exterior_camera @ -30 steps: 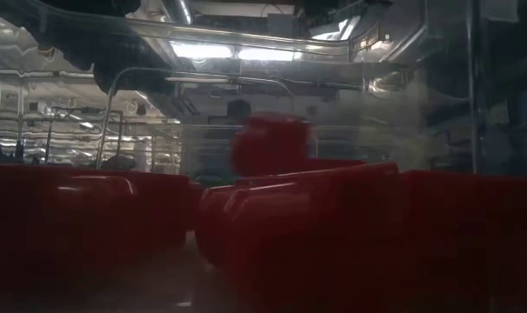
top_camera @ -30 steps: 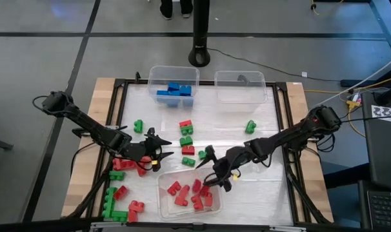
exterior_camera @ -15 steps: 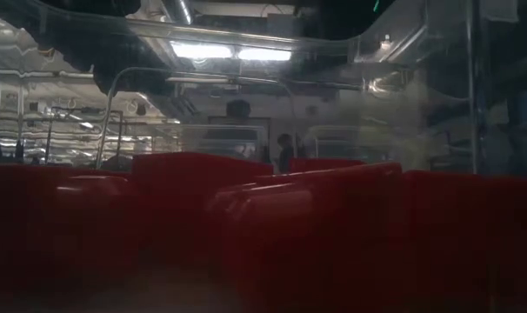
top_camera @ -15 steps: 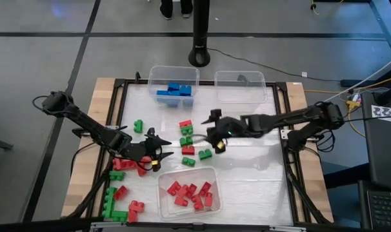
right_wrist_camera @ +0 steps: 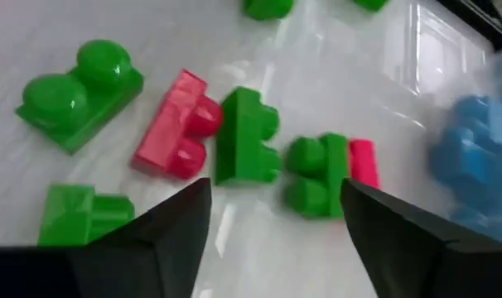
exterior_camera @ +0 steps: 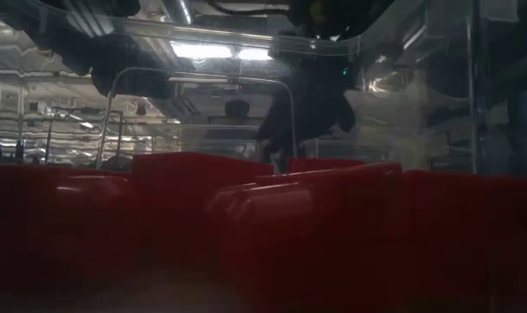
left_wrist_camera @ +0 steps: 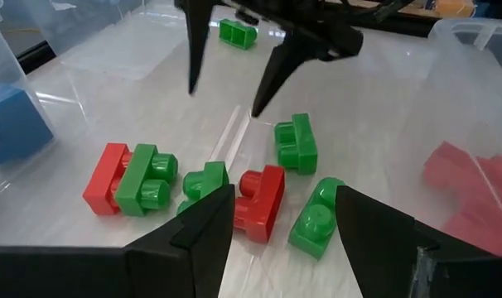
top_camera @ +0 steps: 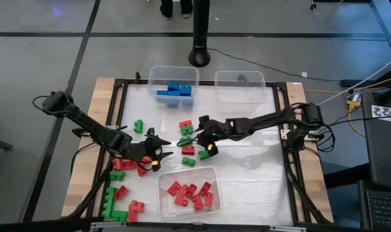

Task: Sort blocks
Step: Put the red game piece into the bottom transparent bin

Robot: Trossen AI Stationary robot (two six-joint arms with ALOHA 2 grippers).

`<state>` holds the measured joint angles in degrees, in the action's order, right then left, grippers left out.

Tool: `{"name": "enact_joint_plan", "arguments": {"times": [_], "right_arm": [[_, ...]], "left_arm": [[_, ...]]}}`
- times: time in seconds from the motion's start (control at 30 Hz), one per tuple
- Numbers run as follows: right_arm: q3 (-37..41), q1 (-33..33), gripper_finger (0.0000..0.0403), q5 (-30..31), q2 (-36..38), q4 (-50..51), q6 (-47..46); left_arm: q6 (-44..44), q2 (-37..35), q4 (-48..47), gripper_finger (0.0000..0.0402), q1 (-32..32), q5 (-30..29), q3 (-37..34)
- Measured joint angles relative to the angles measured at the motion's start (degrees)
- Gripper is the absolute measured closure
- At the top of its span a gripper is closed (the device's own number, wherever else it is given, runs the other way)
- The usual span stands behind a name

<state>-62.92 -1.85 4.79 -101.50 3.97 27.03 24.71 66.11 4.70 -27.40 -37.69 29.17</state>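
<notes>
Small studded blocks lie in a cluster at the table's middle: a red-and-green pair [top_camera: 186, 125], a green one [top_camera: 186, 138], a red one [top_camera: 189, 149] and two green ones [top_camera: 204, 154]. They also show in the right wrist view, among them the red one [right_wrist_camera: 176, 124]. My right gripper [top_camera: 199, 135] is open and empty above this cluster; its fingers also show in the left wrist view [left_wrist_camera: 224, 99]. My left gripper [top_camera: 158, 149] is open and empty just left of the cluster, beside red blocks [top_camera: 121, 164].
A clear bin with red blocks [top_camera: 189, 192] stands near the front edge, and the low view looks through it [exterior_camera: 316, 226]. A bin with blue blocks [top_camera: 171, 89] and an empty bin [top_camera: 240, 87] stand at the far edge. Red and green blocks [top_camera: 118, 203] lie front left; single green ones [top_camera: 250, 127] lie apart.
My right gripper has gone from over the near bin of red blocks toward the far edge and then left, to the middle cluster, staying open. In the low view a red block that stood high in the bin now lies among the others.
</notes>
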Motion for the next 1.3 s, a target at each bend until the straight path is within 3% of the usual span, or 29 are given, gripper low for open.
{"name": "enact_joint_plan", "arguments": {"times": [0.23,0.47,1.03,1.3], "right_arm": [[0.0,0.0,0.0193,-6.4,-5.5,-7.9,-2.3],[0.0,-0.5,0.0207,-12.9,-7.2,-10.5,-5.6],[-0.1,-0.8,0.0207,-12.0,-12.5,-13.9,-9.2],[0.0,-0.8,0.0207,-8.2,-13.1,-17.3,-9.3]], "left_arm": [[-0.3,0.0,0.3,0.0204,0.0,0.0,-0.3],[0.2,0.0,0.0,0.0204,0.0,0.0,-0.6],[0.4,0.0,0.3,0.0204,0.1,0.0,-0.7],[0.4,0.0,0.2,0.0204,0.1,0.0,-0.7]]}}
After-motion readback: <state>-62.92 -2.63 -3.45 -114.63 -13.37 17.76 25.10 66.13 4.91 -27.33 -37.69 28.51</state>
